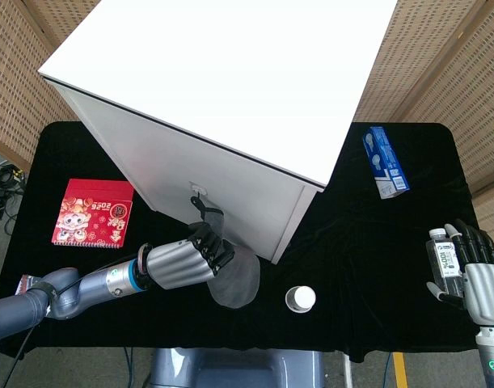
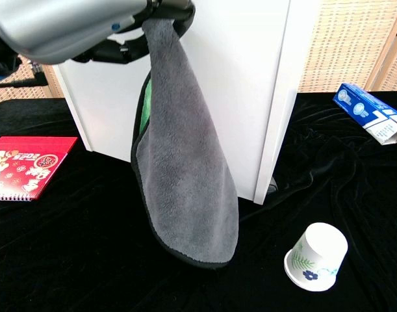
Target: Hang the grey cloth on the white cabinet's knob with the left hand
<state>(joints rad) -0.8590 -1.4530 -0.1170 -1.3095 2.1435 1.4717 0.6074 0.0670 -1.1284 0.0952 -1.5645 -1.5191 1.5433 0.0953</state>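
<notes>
The grey cloth (image 2: pixel 185 162) is held up in front of the white cabinet (image 1: pixel 230 89), its top edge gathered in the fingers (image 1: pixel 210 246) of the left hand (image 1: pixel 186 263), which are closed tightly on it. The cloth is seen draped down across the cabinet front, its lower rounded hem hanging just above the black table (image 2: pixel 88 260); a green lining shows at its left edge. The knob (image 1: pixel 198 191) is seen in the head view just above the left hand; whether the cloth is hooked on it cannot be told.

A red calendar (image 1: pixel 93 214) is laid flat on the table, left of the cabinet. A paper cup (image 2: pixel 317 257) is standing to the right of the cloth, apart from it. A blue box (image 1: pixel 385 162) is lying further right, near the cabinet's far corner. At the right edge, a small white bottle (image 1: pixel 445 260) is gripped by the right hand (image 1: pixel 469 279), fingers curled around it.
</notes>
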